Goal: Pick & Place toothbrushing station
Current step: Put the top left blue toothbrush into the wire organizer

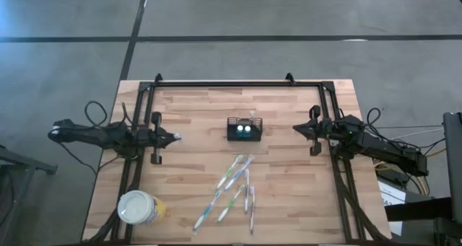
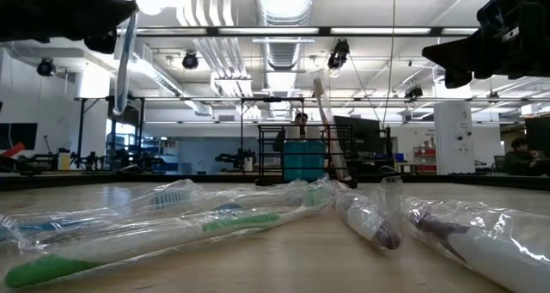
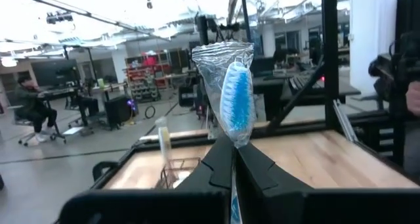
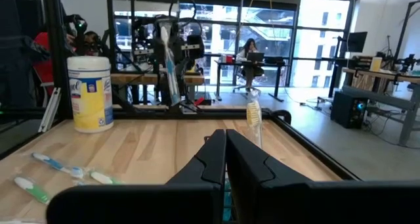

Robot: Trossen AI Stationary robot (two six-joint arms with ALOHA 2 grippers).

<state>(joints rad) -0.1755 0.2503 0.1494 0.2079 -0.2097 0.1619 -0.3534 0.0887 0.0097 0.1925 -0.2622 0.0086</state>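
Observation:
The toothbrushing station [image 1: 244,130], a small black open-topped caddy, stands mid-table with one brush upright in it; it also shows in the left wrist view [image 3: 176,172]. My left gripper [image 1: 173,137] hovers left of it, shut on a plastic-wrapped toothbrush [image 3: 236,92] with blue bristles. My right gripper [image 1: 296,128] hangs right of the caddy, shut and empty, its fingers [image 4: 216,159] pointing level across the table. Several more wrapped toothbrushes [image 1: 232,188] lie flat on the wood near the front edge. My left gripper pinches the wrapped toothbrush just below its head [image 3: 235,144] between its two fingers. The fingers are level, point toward the table's right, and lie across the brush. The brush stands about upright, head above the fingers, its handle [image 2: 123,65] hanging below, clear of the table.
A round yellow tub with a white lid [image 1: 137,208] stands at the near left corner. A black metal frame [image 1: 238,84] runs along the table's far edge and both sides. People sit at desks in the room beyond the table.

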